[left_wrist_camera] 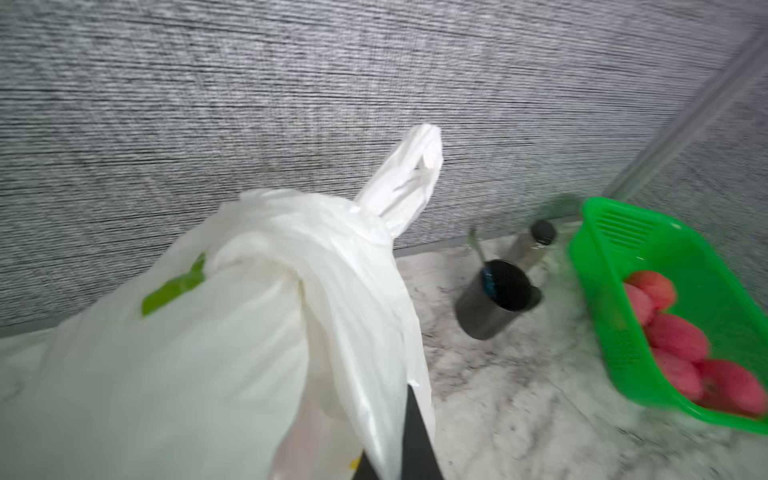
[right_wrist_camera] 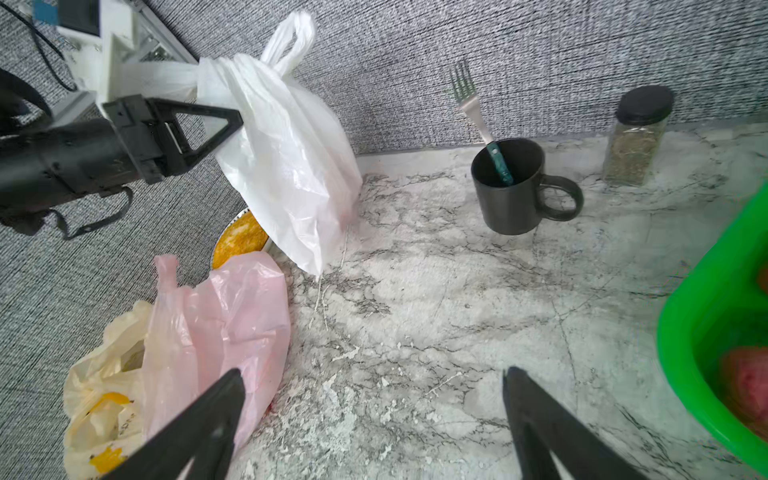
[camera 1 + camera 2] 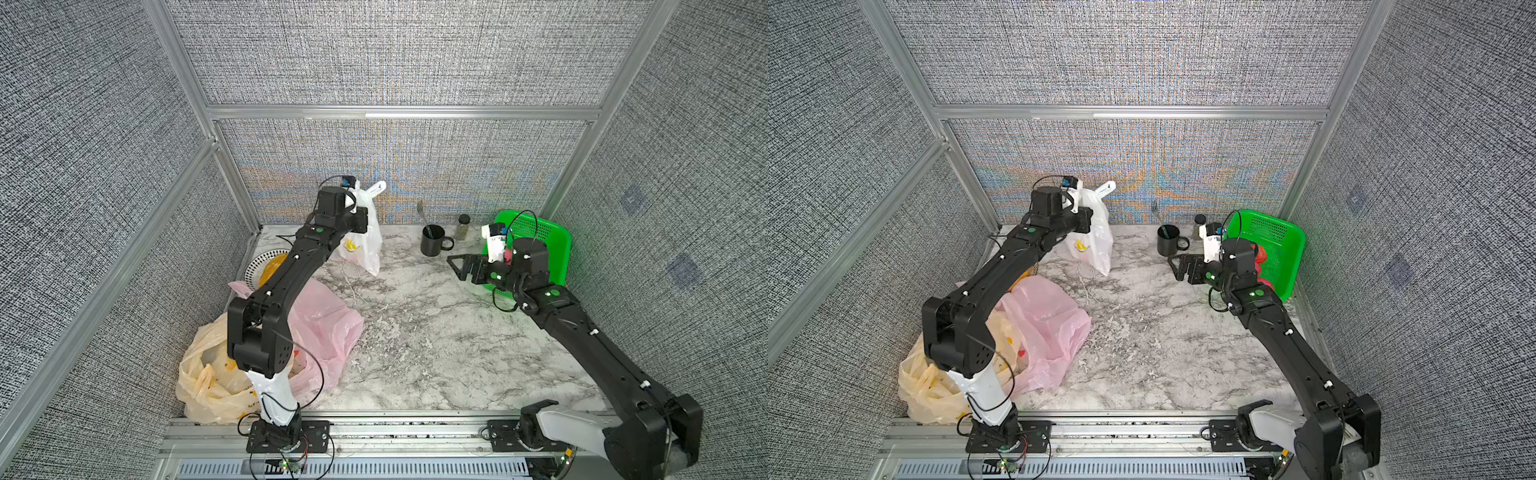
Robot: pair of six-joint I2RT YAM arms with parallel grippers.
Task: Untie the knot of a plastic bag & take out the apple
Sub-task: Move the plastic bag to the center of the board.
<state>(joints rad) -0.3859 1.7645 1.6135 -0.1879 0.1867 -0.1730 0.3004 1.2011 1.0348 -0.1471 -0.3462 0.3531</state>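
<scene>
Target is the white plastic bag (image 2: pixel 286 166): thin, semi-translucent, yellow print on its side. It hangs near the far edge of the surface, left of centre, pinched at the bunched neck by the left hand (image 2: pixel 235 120). One handle loop (image 2: pixel 291 37) sticks up free. Contents unreadable.

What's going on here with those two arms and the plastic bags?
The left claw is shut on the top of a white bag, holding it up near the back wall. The bag still looks tied, with one handle loop sticking up. The right claw hangs open over the table, beside a green basket of red fruit.
</scene>
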